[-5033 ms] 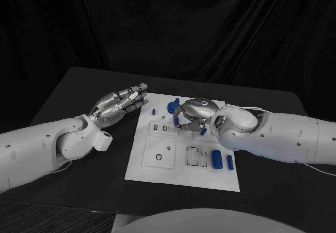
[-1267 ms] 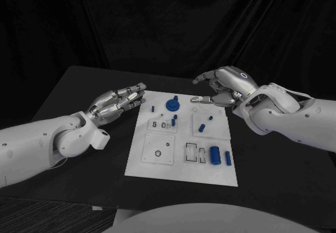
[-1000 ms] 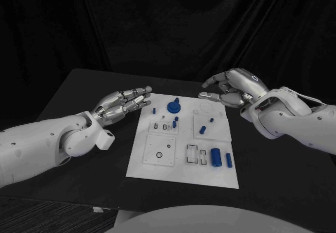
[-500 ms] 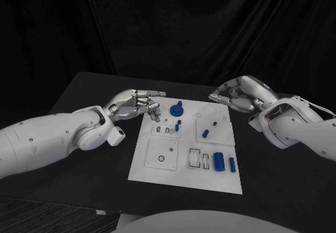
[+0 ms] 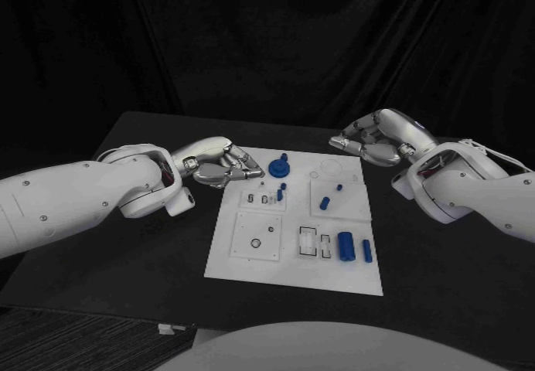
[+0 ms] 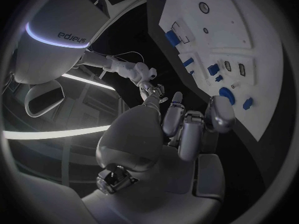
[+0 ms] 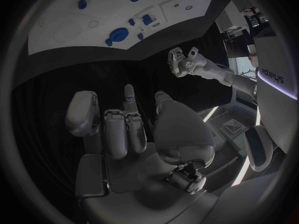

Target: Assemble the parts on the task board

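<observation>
The white task board (image 5: 254,259) lies in the middle of the black table. On its far half stand a round blue knob (image 5: 279,167), a small peg (image 5: 282,189) and another peg (image 5: 325,204). A thick blue cylinder (image 5: 345,247) and a slim one (image 5: 366,249) lie near the right edge. My left hand (image 5: 223,166) hangs over the board's far left corner, fingers curled in and holding nothing. In the left wrist view its fingertips (image 6: 220,113) are close to the knob (image 6: 227,94) and a tiny peg (image 6: 248,103). My right hand (image 5: 373,139) hovers curled beyond the far right corner, with nothing in it.
Several empty slots and holes (image 5: 257,243) mark the board's near left half. Bare black table (image 5: 446,270) surrounds the board on all sides. The right wrist view shows the board (image 7: 69,37) beyond my right hand (image 7: 131,119), and my left hand (image 7: 181,62) across from it.
My left hand has swung right onto the board's far left corner and curled its fingers in. My right hand has lifted off the board's middle and drawn back past the far right corner.
</observation>
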You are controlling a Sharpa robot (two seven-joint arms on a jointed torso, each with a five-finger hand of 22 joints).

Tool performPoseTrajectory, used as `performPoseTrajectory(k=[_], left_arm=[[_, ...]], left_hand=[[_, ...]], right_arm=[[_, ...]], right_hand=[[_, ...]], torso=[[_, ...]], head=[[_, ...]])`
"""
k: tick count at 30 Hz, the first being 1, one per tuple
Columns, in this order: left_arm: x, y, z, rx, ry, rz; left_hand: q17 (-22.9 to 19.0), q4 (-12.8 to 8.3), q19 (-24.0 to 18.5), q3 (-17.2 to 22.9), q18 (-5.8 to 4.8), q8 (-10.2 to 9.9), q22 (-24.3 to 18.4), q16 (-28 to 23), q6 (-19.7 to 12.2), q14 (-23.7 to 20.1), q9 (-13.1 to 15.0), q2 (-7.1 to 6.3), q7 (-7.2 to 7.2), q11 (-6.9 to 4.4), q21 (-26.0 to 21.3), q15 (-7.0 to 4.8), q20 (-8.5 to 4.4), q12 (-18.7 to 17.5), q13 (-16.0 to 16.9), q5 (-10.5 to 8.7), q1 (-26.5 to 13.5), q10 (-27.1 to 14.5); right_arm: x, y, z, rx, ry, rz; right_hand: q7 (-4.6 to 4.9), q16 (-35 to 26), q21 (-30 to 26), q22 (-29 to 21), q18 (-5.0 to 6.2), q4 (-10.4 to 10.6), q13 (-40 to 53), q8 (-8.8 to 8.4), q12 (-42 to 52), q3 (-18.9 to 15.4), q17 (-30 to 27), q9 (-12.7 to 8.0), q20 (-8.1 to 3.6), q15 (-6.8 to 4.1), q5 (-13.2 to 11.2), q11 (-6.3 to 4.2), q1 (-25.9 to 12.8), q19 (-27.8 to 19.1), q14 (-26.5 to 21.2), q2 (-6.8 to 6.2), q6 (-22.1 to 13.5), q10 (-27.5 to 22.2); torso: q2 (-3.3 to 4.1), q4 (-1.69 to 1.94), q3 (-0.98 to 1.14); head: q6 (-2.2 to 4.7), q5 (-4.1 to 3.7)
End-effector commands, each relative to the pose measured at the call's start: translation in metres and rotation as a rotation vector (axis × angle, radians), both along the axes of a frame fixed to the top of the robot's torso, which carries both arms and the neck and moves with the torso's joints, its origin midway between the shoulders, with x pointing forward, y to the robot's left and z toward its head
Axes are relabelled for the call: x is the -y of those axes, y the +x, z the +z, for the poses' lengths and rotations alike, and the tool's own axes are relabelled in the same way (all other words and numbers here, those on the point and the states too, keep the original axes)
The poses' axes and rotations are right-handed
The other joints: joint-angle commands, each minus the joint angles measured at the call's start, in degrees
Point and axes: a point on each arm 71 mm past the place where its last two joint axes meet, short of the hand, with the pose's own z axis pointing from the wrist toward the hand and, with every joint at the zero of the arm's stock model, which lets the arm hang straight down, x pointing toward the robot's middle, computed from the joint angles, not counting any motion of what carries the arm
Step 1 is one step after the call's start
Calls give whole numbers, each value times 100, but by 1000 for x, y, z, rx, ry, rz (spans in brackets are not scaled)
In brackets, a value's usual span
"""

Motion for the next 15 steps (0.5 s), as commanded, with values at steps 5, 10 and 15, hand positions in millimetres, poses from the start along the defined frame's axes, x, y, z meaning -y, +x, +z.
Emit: performPoseTrajectory(k=[5, 10, 15], left_arm=[[0, 5, 7, 128, 103, 96], [0, 6, 12, 173, 124, 136], [3, 11, 10, 167, 197, 166]], left_hand=[[1514, 15, 880, -235, -298, 399, 1013, 58, 281, 665, 278, -5, -135, -270, 616, -170, -57, 966, 1776, -118, -81, 1501], [1514, 11, 1080, -275, -342, 729, 1227, 58, 352, 665, 572, -20, -242, -364, 712, -266, -150, 966, 1776, -163, -110, 1501], [1514, 14, 1206, -395, -371, 1937, 1360, 58, 89, 665, 1811, -38, -429, -556, 745, -445, -339, 966, 1776, -354, -298, 1501]], right_arm=[[-3, 4, 6, 25, 24, -19], [-5, 2, 10, 51, 39, -19], [-8, 5, 11, 62, 41, -16]], right_hand=[[-5, 117, 170, 968, -54, 22, 1520, 108, 95, -226, 1207, 110, -43, -46, 125, -20, 27, 49, 479, 163, 60, 587], [-18, 130, 189, 971, -57, 22, 1520, 139, 95, -273, 1219, 142, -54, -57, 219, -33, 72, 59, 483, 173, 81, 587], [-27, 138, 198, 972, -58, 22, 1520, 159, 95, -309, 1229, 170, -63, -64, 306, -41, 120, 64, 487, 187, 85, 587]], torso=[[49, -97, 74], [365, -244, 102], [568, -347, 83]], head=[[-8, 85], [92, 296], [372, 480]])
